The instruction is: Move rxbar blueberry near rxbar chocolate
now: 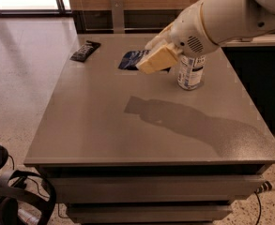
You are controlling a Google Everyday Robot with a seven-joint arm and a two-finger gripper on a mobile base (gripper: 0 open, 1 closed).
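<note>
While the cream gripper (145, 60) is clamping the blue-wrapped rxbar blueberry (130, 59) aloft, the carry is needing set-down beside the black-wrapped rxbar chocolate (85, 50).

Bottle (190, 71) close beside fingers (156, 59) holding rxbar blueberry (130, 59) over far tabletop (127, 144); open surface toward rxbar chocolate (85, 50).

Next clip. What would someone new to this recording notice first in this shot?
The big white arm reaches in from the upper right, its gripper shut on the rxbar blueberry and holding it over the back middle of the grey table. Next come the rxbar chocolate, lying near the table's back left corner, and the water bottle, standing just right of the gripper and partly hidden by the arm.
</note>
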